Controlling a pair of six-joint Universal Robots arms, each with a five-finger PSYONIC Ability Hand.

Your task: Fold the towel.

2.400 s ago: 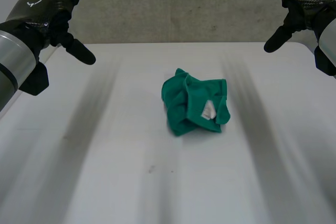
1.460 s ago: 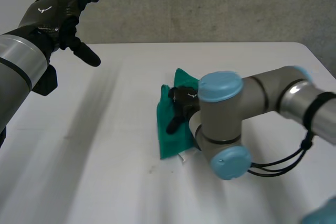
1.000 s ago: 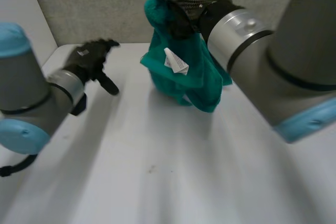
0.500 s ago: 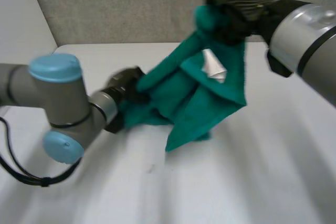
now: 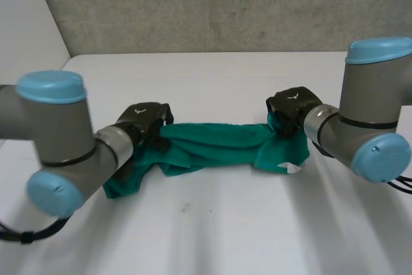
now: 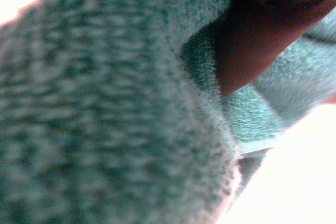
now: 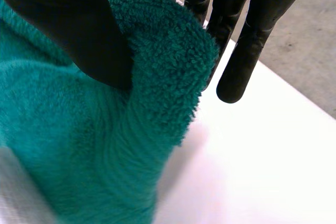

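Holds the green towel [image 5: 215, 141] pulled out sideways as a rumpled band, low over the white table [image 5: 212, 230], one hand at each end.

Against the head view of half a second before:
- No longer lifts the cloth high in front of the wall; now carries the right hand [image 5: 291, 106] down near the table, at the towel's right end.
- Has kept the left hand [image 5: 143, 120] at the left end, well apart from the right hand.
- Shows the towel lengthened from a hanging bunch into a near-level strip, with both ends drooping onto the table.
- Shows the white label [image 5: 291, 168] just beneath the right hand, on the drooping right end.

Hand state:
- Right hand [image 7: 79, 24]: pinches a thick fold of towel [image 7: 131, 129] between thumb [image 7: 89, 40] and fingers [image 7: 247, 40].
- Left hand [image 6: 262, 40]: clamps the towel [image 6: 105, 103], one dark digit pressed into the pile; in the head view, fingers curled into the cloth.

Reaches in with the left arm [image 5: 61, 136] and right arm [image 5: 367, 127] from either side, both elbows bent inward.

Surface and room:
- Table plain white, with a small dark mark [image 5: 185, 208] in front of the towel.
- Behind the table, a grey rough-textured wall [image 5: 212, 4].
- At the far left, a lighter panel [image 5: 26, 24].
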